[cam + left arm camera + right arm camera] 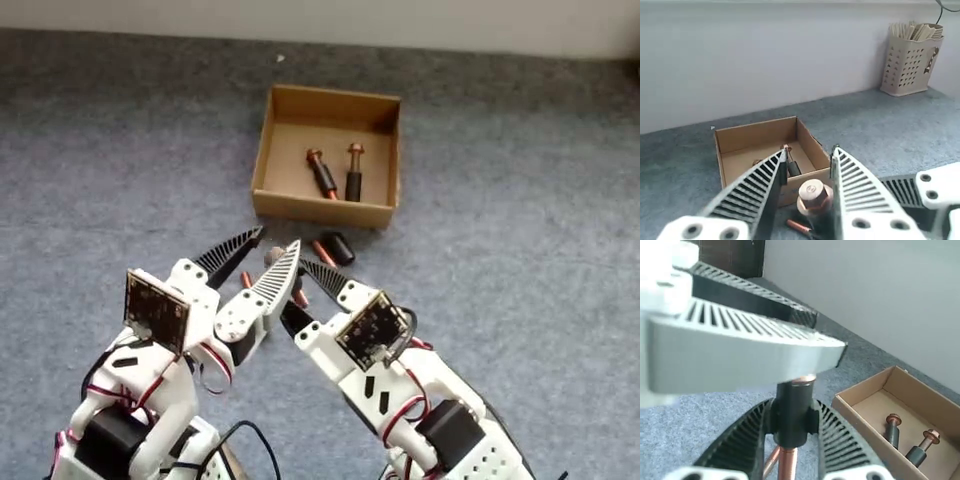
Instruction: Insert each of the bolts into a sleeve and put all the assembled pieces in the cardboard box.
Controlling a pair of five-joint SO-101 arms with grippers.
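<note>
Right fingers (832, 435) clamp sleeve (790, 407); left fingers (855, 185) narrowly apart, straddling bolt (812, 196) head; two assembled pieces (322, 175) in cardboard box (322, 209).

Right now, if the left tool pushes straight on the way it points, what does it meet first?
The left tool would first meet the copper bolt head, which sits between its open jaws in the sleeve gripped by the right tool. Beyond it is probably the cardboard box, though depth is unclear.

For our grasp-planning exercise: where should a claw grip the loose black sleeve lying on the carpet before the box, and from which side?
Grip the sleeve across its round middle, coming straight down from above. It lies on its side, and the box wall behind and a bolt close beside it would likely crowd any sideways approach.
</note>
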